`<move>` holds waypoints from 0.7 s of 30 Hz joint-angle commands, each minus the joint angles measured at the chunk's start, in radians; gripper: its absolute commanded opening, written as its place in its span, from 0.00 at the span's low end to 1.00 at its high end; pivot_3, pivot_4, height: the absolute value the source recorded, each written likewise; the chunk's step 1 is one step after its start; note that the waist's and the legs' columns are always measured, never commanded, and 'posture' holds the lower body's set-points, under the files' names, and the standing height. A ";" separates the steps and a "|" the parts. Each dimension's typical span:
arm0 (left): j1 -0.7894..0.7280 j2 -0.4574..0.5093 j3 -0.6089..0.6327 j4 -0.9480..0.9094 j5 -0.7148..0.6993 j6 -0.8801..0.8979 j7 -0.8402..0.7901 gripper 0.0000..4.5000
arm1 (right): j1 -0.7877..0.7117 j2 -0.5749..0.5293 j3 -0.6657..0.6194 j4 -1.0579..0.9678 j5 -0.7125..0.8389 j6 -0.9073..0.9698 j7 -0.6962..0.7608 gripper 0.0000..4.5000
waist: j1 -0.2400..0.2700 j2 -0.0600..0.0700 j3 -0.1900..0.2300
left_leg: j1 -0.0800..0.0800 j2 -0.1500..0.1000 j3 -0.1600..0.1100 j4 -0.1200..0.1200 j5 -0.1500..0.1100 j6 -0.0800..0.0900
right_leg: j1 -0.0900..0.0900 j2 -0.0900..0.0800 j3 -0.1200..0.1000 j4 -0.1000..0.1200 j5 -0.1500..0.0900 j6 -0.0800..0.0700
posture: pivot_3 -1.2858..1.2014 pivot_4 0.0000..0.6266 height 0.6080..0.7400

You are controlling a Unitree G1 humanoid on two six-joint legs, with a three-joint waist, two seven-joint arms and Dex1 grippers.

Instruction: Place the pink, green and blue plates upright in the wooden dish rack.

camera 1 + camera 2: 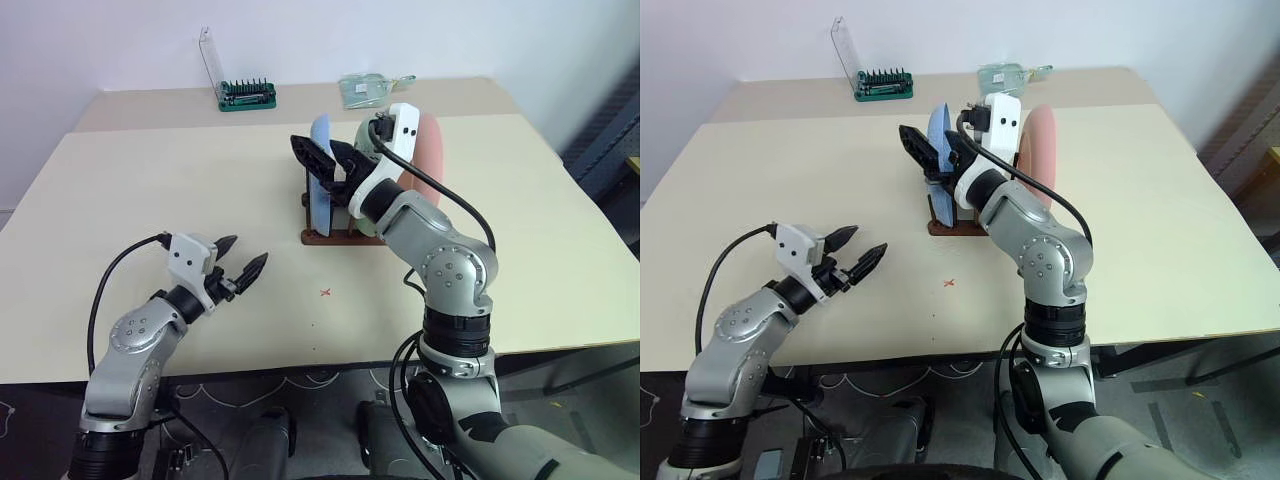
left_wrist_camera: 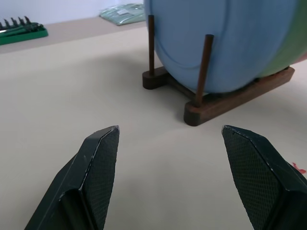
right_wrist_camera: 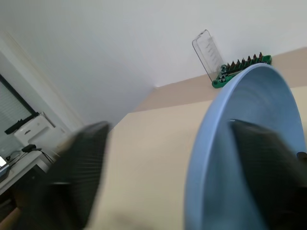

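Three plates stand on edge in the small dark brown wooden dish rack (image 1: 340,236) near the middle of the pale table (image 1: 150,190): the round blue plate (image 1: 321,180) at the near-left end between thin pegs, a green plate (image 2: 288,52) just behind it, and the pink plate (image 1: 430,150) at the far end. We judge the blue plate stiff, smooth and fairly light, slippery at the face, so its thin upper rim is the place to pinch it. Our right gripper (image 1: 322,155) sits at that rim with its fingers spread apart; one finger lies before the plate's face and the other well clear, so nothing is clamped. Our left gripper (image 1: 240,262) hovers over bare table, fingers parted and empty, well apart from the rack. A green tool holder (image 1: 247,95) sits at the far edge.
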 commanded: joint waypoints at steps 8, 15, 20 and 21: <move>-0.009 -0.007 -0.012 -0.039 -0.002 -0.009 0.010 0.78 | -0.075 -0.216 0.219 -0.109 -0.275 -0.340 0.209 0.98 | 0.000 0.000 0.000 | 0.000 0.000 0.000 0.000 0.000 0.000 | 0.000 0.000 0.000 0.000 0.000 0.000 | 0.52 0.24 1.00; -0.014 -0.005 -0.009 -0.028 0.001 -0.011 0.009 0.78 | -0.037 -0.380 0.142 -0.174 -0.254 -0.405 0.355 0.98 | 0.005 0.000 0.000 | 0.000 0.000 0.000 0.000 0.000 0.000 | 0.002 0.000 0.000 -0.003 0.000 0.000 | 0.52 0.24 1.00; -0.024 -0.007 -0.021 0.004 0.013 -0.020 0.003 0.78 | 0.298 -0.724 -0.221 -0.193 -0.113 -0.348 0.628 0.98 | 0.040 -0.002 -0.001 | -0.001 -0.001 -0.002 0.002 -0.002 0.003 | 0.007 -0.001 -0.004 -0.007 -0.001 0.001 | 0.52 0.24 1.00; -0.028 -0.010 -0.029 0.011 0.016 -0.020 0.002 0.78 | 0.369 -0.759 -0.266 -0.204 -0.076 -0.337 0.665 0.98 | 0.042 0.000 0.000 | -0.001 -0.002 -0.001 0.003 -0.003 0.005 | 0.008 -0.003 -0.004 -0.008 -0.001 0.001 | 0.52 0.24 1.00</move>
